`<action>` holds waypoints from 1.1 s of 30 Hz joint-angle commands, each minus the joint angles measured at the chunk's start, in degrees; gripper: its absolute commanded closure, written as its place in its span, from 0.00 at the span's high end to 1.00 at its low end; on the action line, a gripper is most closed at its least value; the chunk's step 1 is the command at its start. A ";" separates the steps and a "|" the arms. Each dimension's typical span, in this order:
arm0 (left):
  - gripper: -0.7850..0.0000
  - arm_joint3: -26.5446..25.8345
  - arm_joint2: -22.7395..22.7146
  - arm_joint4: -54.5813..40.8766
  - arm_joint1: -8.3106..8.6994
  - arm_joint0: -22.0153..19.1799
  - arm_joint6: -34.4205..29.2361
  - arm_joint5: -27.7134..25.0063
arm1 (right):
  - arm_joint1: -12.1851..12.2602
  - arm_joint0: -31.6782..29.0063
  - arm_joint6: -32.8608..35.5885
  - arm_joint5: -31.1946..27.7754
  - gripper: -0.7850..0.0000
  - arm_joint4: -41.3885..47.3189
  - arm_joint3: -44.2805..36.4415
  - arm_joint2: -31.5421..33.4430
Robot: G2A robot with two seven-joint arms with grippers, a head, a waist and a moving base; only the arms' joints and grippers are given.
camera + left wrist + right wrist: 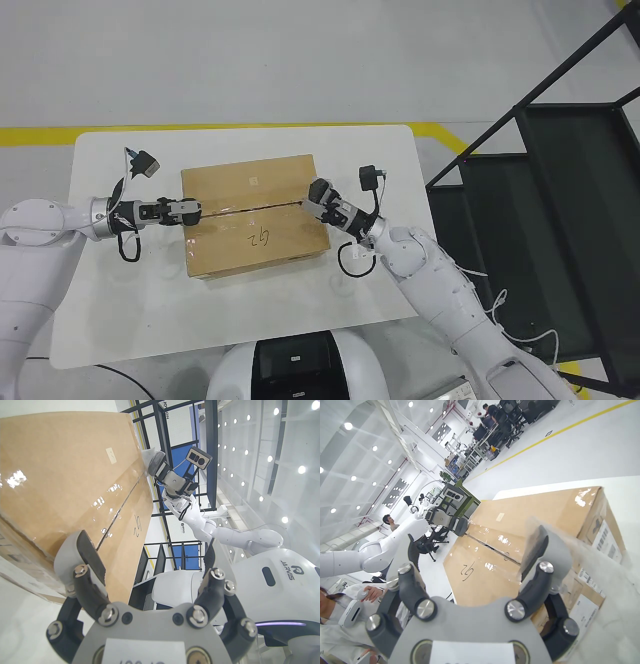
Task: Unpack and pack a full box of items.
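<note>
Sitting mid-worktop (120, 300): cardboard box (255, 215), flaps shut, clear tape (250, 207) over the centre seam, which runs 9-to-3 o'clock across the lid. Pen scribble (260, 237) on the lid toward 6 o'clock, small white label (254, 181) toward 12.

L end effector (192, 211) is at the box's 9 o'clock end, right on the seam line. In the L wrist view (147, 547) the fingers are spread wide w/ nothing held, and one pad lies against the box's top edge by the seam end.

R end effector (315, 195) is at the box's 3 o'clock end, also at the seam. In the R wrist view (475, 540) the fingers are wide apart and hold nothing. One finger is over the lid edge near the seam end; can't tell if it touches.

Black rack (560, 200) stands off the worktop at 3 o'clock.
</note>
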 commanded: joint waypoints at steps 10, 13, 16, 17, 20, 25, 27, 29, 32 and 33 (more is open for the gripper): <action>1.00 0.00 0.00 0.00 0.00 0.00 0.00 0.00 | -0.48 1.47 4.88 4.73 1.00 -0.34 -1.18 -2.38; 1.00 0.00 0.00 0.00 0.00 0.00 0.00 0.00 | -0.71 2.47 6.44 5.70 1.00 -0.40 -1.39 -3.34; 1.00 0.00 0.00 0.00 0.00 0.00 0.00 0.00 | -0.96 3.37 7.49 6.63 1.00 -0.45 -1.78 -4.22; 1.00 0.00 0.00 0.00 0.00 0.00 0.00 0.00 | -1.05 3.63 7.89 6.96 1.00 -0.35 -1.84 -4.52; 1.00 0.00 0.00 0.00 0.00 0.00 0.00 0.00 | -1.28 4.38 8.74 8.07 1.00 0.05 -1.76 -5.17; 1.00 0.00 0.00 0.00 0.00 0.00 0.00 0.00 | -1.69 5.70 10.16 8.65 1.00 1.05 -1.30 -6.28; 1.00 0.00 0.00 0.00 0.00 0.00 0.00 0.00 | -1.96 6.60 11.40 9.39 1.00 1.03 -1.19 -7.23; 1.00 0.00 0.00 0.00 0.00 0.00 0.00 0.00 | -2.30 7.46 11.87 10.10 1.00 1.10 -0.98 -8.23; 1.00 0.00 0.00 0.00 0.00 0.00 0.00 0.00 | -2.87 8.73 12.11 10.78 1.00 1.29 -0.21 -9.67; 1.00 0.00 0.00 0.00 0.00 0.00 0.00 0.00 | -3.07 9.14 12.26 10.94 1.00 1.41 0.06 -10.19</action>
